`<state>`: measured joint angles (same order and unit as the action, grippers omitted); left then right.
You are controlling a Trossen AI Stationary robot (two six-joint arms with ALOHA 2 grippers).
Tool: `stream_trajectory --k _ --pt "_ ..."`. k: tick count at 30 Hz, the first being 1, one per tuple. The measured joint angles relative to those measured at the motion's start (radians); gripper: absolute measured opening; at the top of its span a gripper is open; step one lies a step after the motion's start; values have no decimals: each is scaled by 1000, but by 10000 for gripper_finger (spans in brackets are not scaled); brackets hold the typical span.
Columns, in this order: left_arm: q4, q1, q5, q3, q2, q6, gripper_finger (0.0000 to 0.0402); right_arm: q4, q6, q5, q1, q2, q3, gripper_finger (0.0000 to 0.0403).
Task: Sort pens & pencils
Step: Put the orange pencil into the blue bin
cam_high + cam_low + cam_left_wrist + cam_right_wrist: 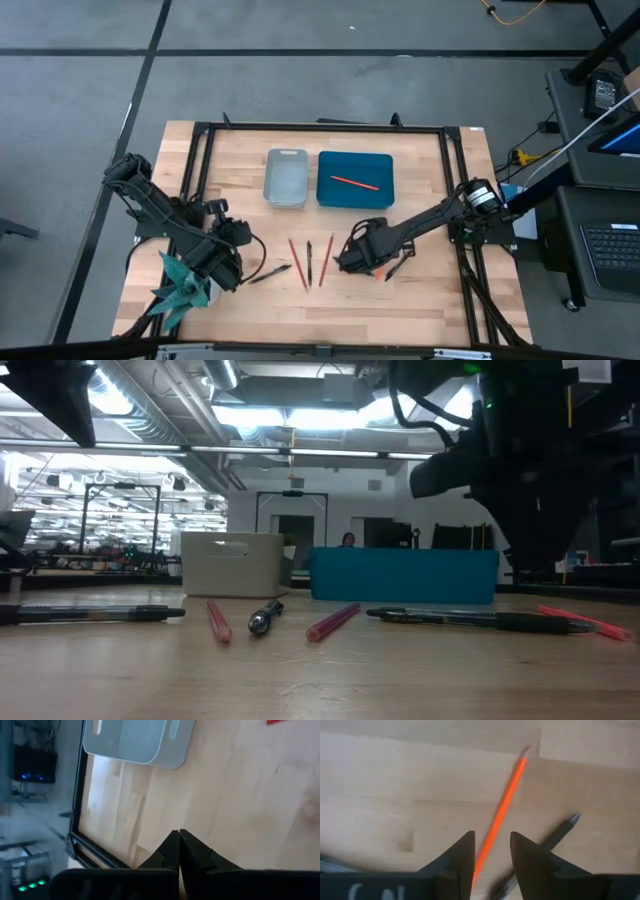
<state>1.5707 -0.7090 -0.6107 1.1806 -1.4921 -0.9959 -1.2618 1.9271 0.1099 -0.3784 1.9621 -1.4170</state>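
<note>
One orange pencil (354, 182) already lies in the blue tray (328, 192) while pens and pencils (309, 262) remain along the table's front edge, the right gripper (491, 854) straddling another pencil (504, 807) with jaws part-open, the left gripper (179, 851) shut and empty.

White bin (230, 563) at ten o'clock, blue bin (403, 576) beside it, pens and pencils (330, 622) strewn across wooden table (320, 680) foreground.

Left hand (243, 262) closed and moving; right hand (352, 258) open, lowered.
</note>
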Motion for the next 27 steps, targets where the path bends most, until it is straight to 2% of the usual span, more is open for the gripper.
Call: stream_trajectory --k 4,9,18,27 --pt "-1 -13 0 -58 1 39 0 17 96 0 0 0 0 125" --pt "0 -43 0 -190 16 48 0 19 183 2 0 0 0 125" --pt "0 -60 -1 -432 165 30 0 -44 264 3 0 0 0 125" --pt "0 -59 -22 -462 277 29 0 -68 267 3 19 0 0 125"
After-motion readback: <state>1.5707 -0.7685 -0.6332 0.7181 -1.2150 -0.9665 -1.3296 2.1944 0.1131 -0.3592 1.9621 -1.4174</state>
